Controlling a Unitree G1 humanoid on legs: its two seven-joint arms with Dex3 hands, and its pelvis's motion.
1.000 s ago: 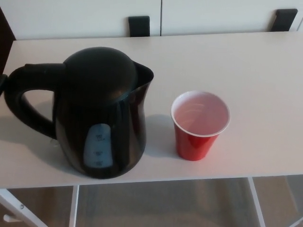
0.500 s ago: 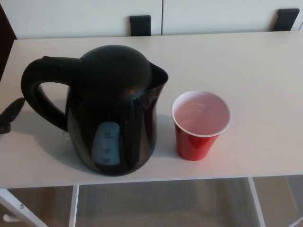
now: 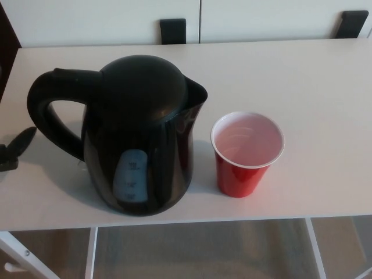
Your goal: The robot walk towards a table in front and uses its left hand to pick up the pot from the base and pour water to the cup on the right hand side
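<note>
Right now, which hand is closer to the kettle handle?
Left. The left hand sits at the picture's left edge, just beside the kettle handle, not touching. The right hand isn't in view.

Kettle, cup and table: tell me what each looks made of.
Kettle: apparently black plastic, slightly glossy, with soft reflections on its body and a translucent bluish level window.
Cup: looks like thin disposable plastic, red outside and white inside, with a rolled rim and faint moulded rings.
Table: smooth, matte, off-white top, probably laminate; the pictures cannot confirm it.
</note>
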